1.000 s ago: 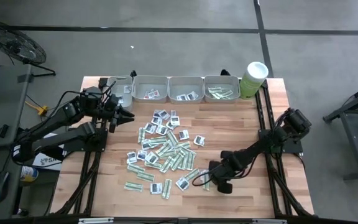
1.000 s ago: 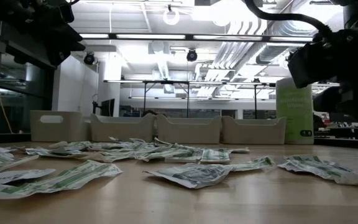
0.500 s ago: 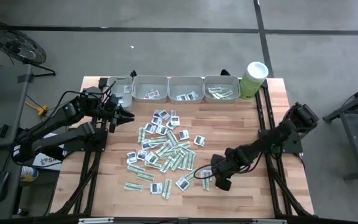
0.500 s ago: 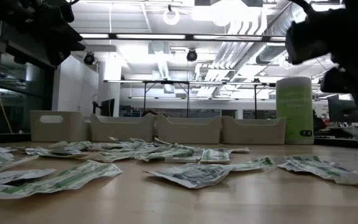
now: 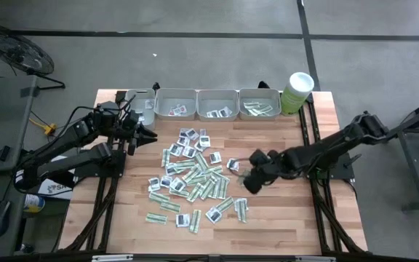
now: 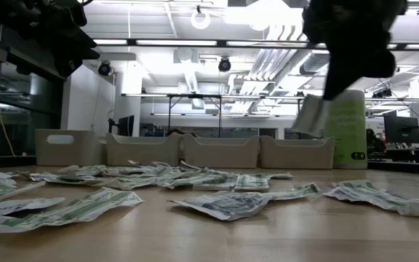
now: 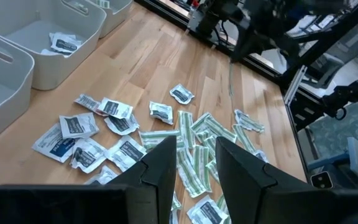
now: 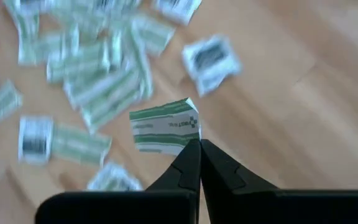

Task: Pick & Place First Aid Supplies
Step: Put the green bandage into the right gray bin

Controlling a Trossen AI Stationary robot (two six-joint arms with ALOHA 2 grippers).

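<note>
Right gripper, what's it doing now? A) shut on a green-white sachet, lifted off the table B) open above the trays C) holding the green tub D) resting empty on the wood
A: in the right wrist view the right gripper pinches a green-white sachet at its edge, with the table well below; the low view shows the sachet hanging in the air.

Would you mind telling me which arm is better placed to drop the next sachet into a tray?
The right: its gripper is shut on a green-white sachet lifted above the pile, while the left gripper hangs open and empty.
</note>
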